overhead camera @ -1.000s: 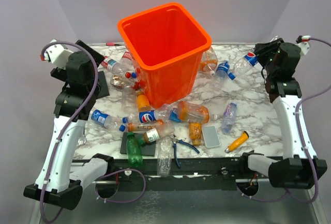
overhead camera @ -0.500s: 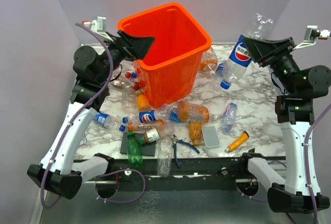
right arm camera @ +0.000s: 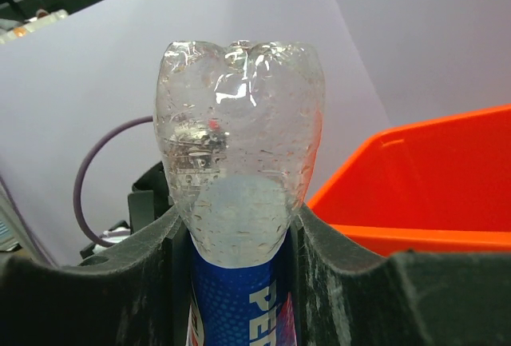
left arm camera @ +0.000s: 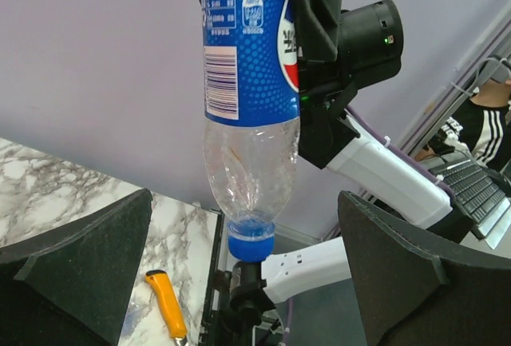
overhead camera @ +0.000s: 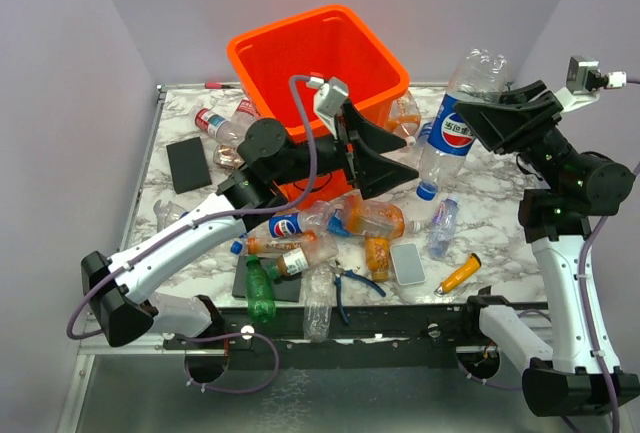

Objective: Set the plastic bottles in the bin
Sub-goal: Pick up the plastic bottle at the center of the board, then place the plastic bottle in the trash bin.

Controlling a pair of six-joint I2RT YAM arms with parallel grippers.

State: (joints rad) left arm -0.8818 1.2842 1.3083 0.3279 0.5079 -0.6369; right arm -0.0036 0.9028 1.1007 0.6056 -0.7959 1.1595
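The bin [overhead camera: 330, 53] is bright orange throughout. The large Pepsi bottle [overhead camera: 452, 133] is clear, with a blue label carrying white print and a barcode, and a blue cap. The tabletop [overhead camera: 500, 223] is white marble with grey veining; one bottle [overhead camera: 260, 293] is green.

Left wrist view: held bottle [left arm camera: 247, 82] is cut off by the top edge, base out of frame. Orange tool [left arm camera: 166, 302] at the counter's near edge is a utility knife. Right wrist view: cap end and most of the label are hidden down between the right gripper [right arm camera: 235, 212] fingers. Bin [right arm camera: 415, 178] is cut off by the right edge. Top view: left arm [overhead camera: 190, 238] covers the bin's lower front wall and part of the plastic bottles [overhead camera: 290, 224] mid-counter.
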